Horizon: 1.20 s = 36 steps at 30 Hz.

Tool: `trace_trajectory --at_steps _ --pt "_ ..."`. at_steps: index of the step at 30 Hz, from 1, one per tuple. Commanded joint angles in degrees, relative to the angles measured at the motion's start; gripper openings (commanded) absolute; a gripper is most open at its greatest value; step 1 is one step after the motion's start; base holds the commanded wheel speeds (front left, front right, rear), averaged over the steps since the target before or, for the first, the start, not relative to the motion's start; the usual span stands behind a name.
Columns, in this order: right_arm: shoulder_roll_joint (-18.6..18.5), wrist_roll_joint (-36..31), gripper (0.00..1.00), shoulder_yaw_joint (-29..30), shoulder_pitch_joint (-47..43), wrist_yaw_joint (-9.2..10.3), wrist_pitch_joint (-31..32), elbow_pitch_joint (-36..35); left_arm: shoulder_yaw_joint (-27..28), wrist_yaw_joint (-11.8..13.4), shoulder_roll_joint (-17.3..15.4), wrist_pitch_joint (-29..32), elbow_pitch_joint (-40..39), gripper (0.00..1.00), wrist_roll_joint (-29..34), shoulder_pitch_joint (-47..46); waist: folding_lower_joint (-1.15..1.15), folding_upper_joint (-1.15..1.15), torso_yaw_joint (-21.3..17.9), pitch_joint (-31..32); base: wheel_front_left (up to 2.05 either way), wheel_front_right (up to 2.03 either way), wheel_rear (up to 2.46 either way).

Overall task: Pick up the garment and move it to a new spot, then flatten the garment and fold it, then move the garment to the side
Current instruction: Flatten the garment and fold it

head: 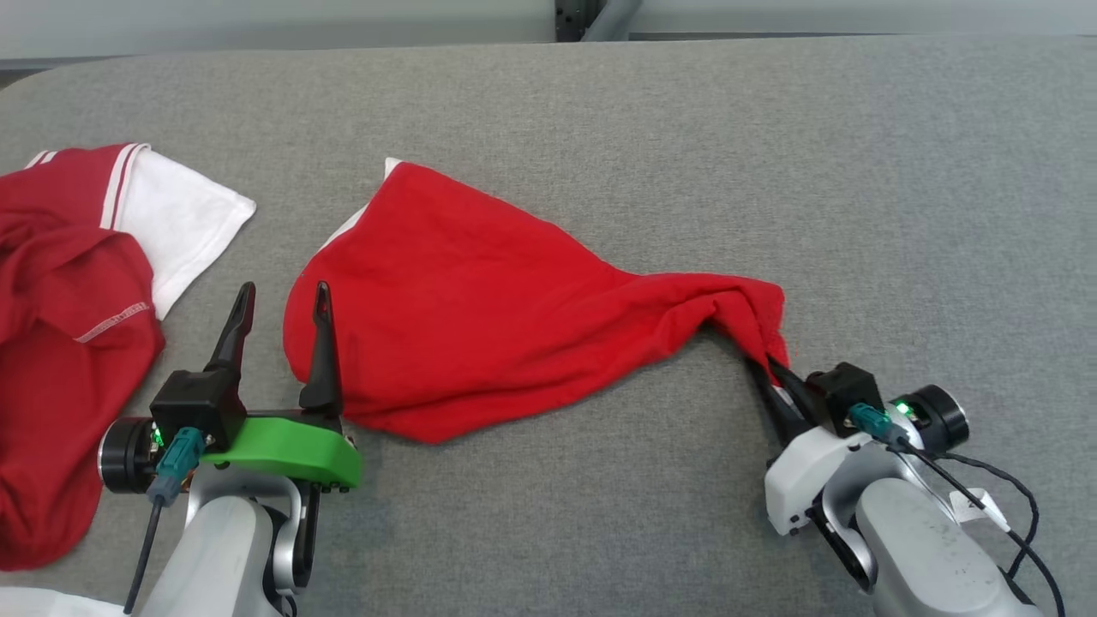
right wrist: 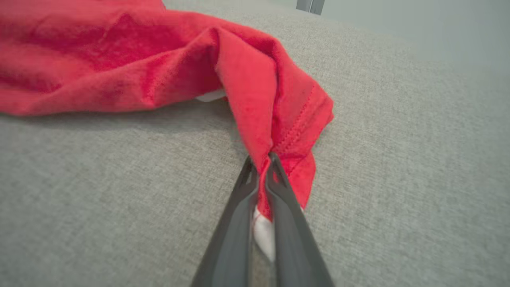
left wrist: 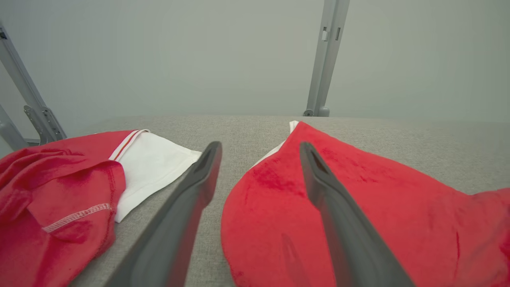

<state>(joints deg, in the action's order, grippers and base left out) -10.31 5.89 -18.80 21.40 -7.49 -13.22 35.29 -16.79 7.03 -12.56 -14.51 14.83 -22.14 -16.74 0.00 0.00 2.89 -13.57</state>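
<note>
Jaws of right gripper (right wrist: pixel 261 160) clamp red garment (head: pixel 480 291); left gripper (head: pixel 284 293) jaws stand wide.

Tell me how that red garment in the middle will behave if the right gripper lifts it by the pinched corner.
Probably floppy: the red garment bunches into folds where the right gripper pinches it, so it should hang limp. Likely light, being thin cloth. Pulled sideways, it may drag and stretch out, since the grey table cover looks textured.
</note>
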Motion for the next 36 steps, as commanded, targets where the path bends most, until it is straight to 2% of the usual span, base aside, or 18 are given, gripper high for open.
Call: trace_trajectory --at_steps 1,5,8,13,18,24,29,32,36 --pt "-1.07 0.54 0.00 -1.78 -0.16 0.01 1.02 -1.88 0.25 0.25 -0.48 -0.27 -0.05 1.00 -0.21 0.93 0.00 0.00 -1.94 1.05 0.00 0.00 0.00" --pt "-4.09 3.75 0.00 -6.81 -1.65 0.01 5.18 -9.10 0.77 0.56 -1.06 -0.31 -0.40 1.00 -0.34 1.67 0.00 0.00 -4.12 1.95 0.00 0.00 0.00" --pt "-7.01 4.99 0.00 -8.96 -2.55 0.01 8.62 -17.01 1.28 0.93 -1.74 -0.31 -0.76 1.00 -0.58 2.29 0.00 0.00 -6.02 2.35 0.00 0.00 0.00" --pt "-11.67 6.40 0.00 -9.37 -5.77 0.01 16.28 -31.83 1.44 1.45 -2.36 0.12 -1.68 1.00 -0.73 3.09 0.00 0.00 -8.30 3.07 0.00 0.00 0.00" --pt "-15.03 7.17 0.00 -7.50 -9.16 0.02 24.02 -46.30 1.88 2.01 -3.04 0.54 -2.96 1.00 -1.05 4.00 0.00 0.00 -9.99 3.35 0.00 0.00 0.00" --pt "-15.61 6.70 0.00 1.63 -11.62 0.03 30.08 -59.00 1.84 2.26 -3.61 0.92 -4.17 1.00 -1.21 4.21 0.00 0.00 -10.59 3.17 0.00 0.00 0.00" --pt "-13.90 5.63 0.00 10.80 -12.08 0.03 32.98 -66.14 1.35 2.31 -3.50 1.08 -4.66 1.00 -1.18 3.62 0.00 0.00 -9.72 2.58 0.00 0.00 0.00" --pt "-13.80 5.13 0.00 13.18 -11.47 0.03 33.45 -67.04 1.05 2.09 -3.30 1.13 -4.71 1.00 -1.15 3.13 0.00 0.00 -9.05 2.08 0.00 0.00 0.00" --pt "-13.93 4.87 0.00 13.51 -9.02 0.03 32.75 -63.90 0.35 1.67 -2.73 1.05 -4.58 1.00 -0.99 1.96 0.00 0.00 -7.62 0.60 0.00 0.00 0.00"
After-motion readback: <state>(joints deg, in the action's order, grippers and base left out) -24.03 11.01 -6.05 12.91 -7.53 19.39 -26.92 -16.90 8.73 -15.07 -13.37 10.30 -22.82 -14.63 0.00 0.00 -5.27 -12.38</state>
